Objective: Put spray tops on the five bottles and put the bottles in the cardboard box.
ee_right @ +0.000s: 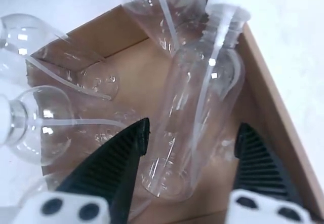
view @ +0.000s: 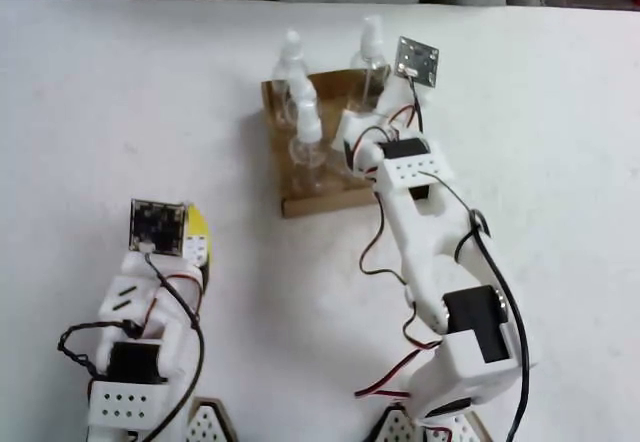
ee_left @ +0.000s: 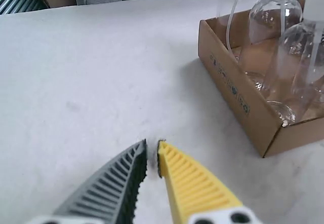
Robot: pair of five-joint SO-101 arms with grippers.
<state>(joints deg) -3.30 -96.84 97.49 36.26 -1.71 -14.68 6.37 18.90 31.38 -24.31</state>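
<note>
Near completion: capped bottles [view: 308, 132] stand in the cardboard box [view: 320, 200].
The right gripper [ee_right: 193, 130] is open, jaws either side of one boxed bottle [ee_right: 202, 82]. The left gripper [ee_left: 152, 150] is closed and empty, low over the table [view: 120, 92]. Five bottles unconfirmed.

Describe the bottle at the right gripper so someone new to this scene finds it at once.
On the white table, find the cardboard box. The right gripper hangs over it, jaws open. The bottle meant is the one between those two black fingers, beside the box's side wall; the other bottles in the box stand outside them.
</note>
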